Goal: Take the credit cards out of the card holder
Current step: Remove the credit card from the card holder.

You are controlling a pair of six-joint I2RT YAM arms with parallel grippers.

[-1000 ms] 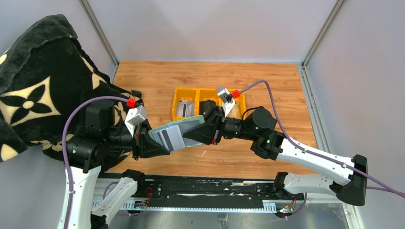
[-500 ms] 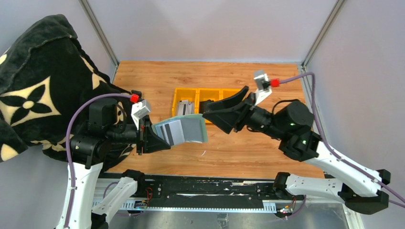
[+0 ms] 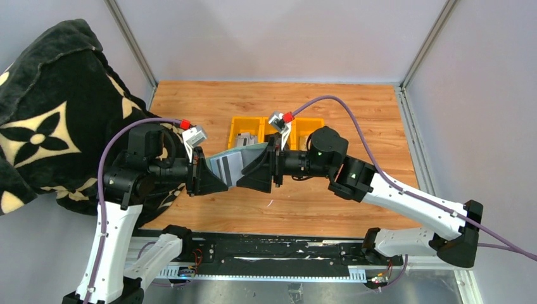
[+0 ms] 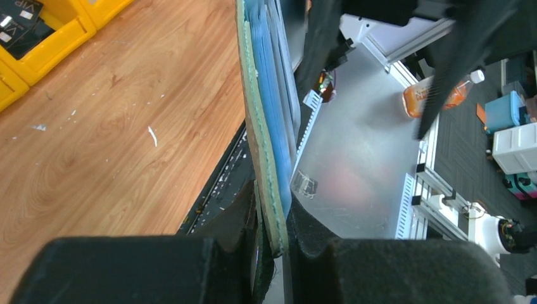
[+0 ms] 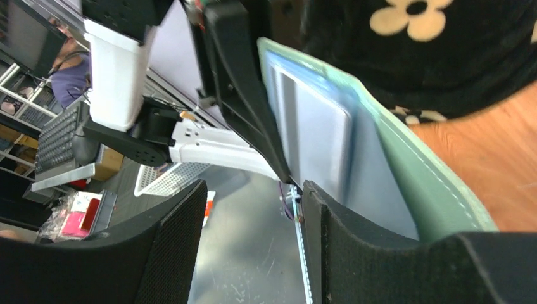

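Note:
My left gripper is shut on the left end of the sage-green card holder and holds it open above the table. A grey-silver card with a dark stripe lies against the holder's inside. In the left wrist view the jaws pinch the holder's green edge, with bluish card edges beside it. My right gripper is open at the holder's right end. In the right wrist view the gap between the fingers is empty. The card and the holder lie just beyond the right-hand finger.
A yellow three-compartment tray stands behind the grippers, with a grey card in its left compartment and a dark card in another. A black blanket with cream flowers covers the left side. The table's front edge runs below the grippers.
Half a second ago the right gripper was drawn back to the right, away from the holder. It has now come back to the holder's right end, open. The left gripper has shifted slightly back with the holder.

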